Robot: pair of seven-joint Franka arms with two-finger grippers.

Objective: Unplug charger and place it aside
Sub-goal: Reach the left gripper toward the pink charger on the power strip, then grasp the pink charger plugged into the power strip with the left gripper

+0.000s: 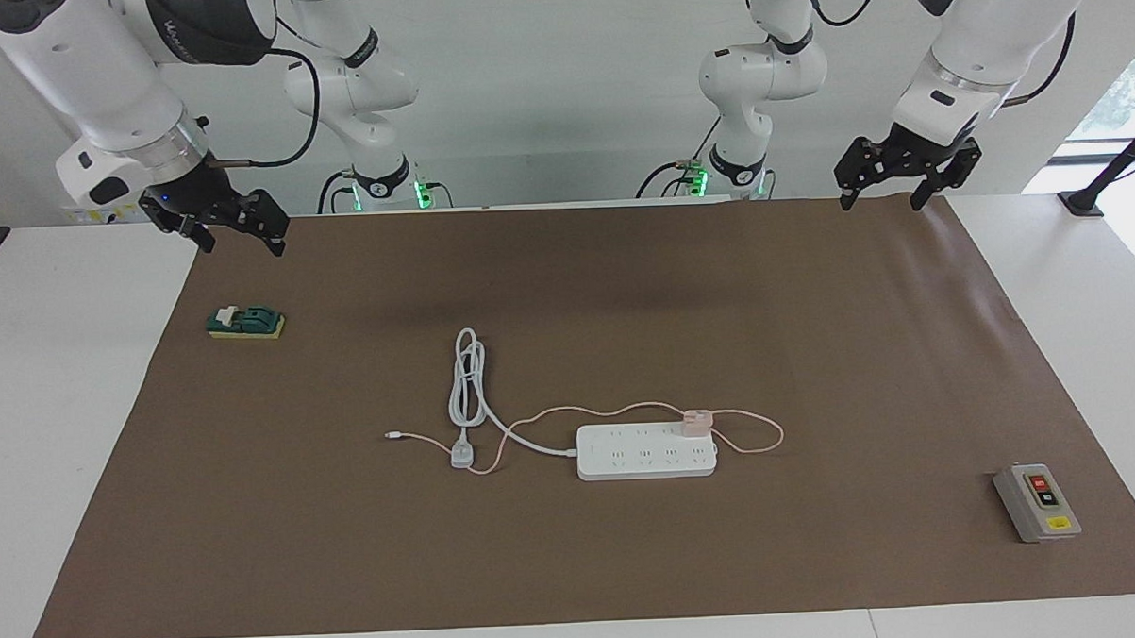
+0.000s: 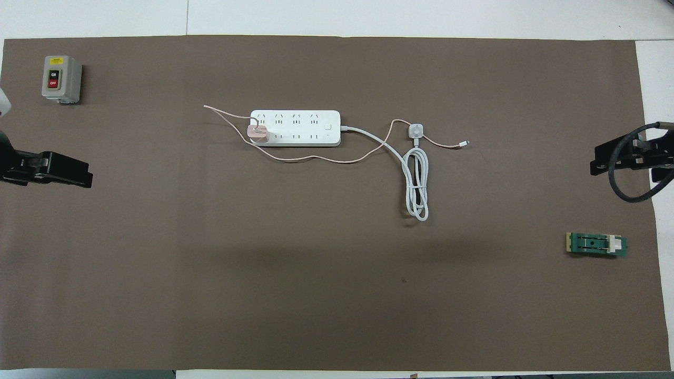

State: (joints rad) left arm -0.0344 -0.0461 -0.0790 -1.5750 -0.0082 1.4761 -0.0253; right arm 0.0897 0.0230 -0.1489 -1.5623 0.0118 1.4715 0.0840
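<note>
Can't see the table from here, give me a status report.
Left gripper and right gripper open, empty, raised over the mat's left and right edges. Charger plugged into power strip. Nothing blocking.

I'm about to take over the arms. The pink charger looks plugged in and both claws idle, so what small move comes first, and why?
Probably bring the left claw down over the charger. It sits plugged into the power strip at the end toward the left arm. Both claws, the right claw too, hang open near the left and right edges of the brown mat, holding nothing.
</note>
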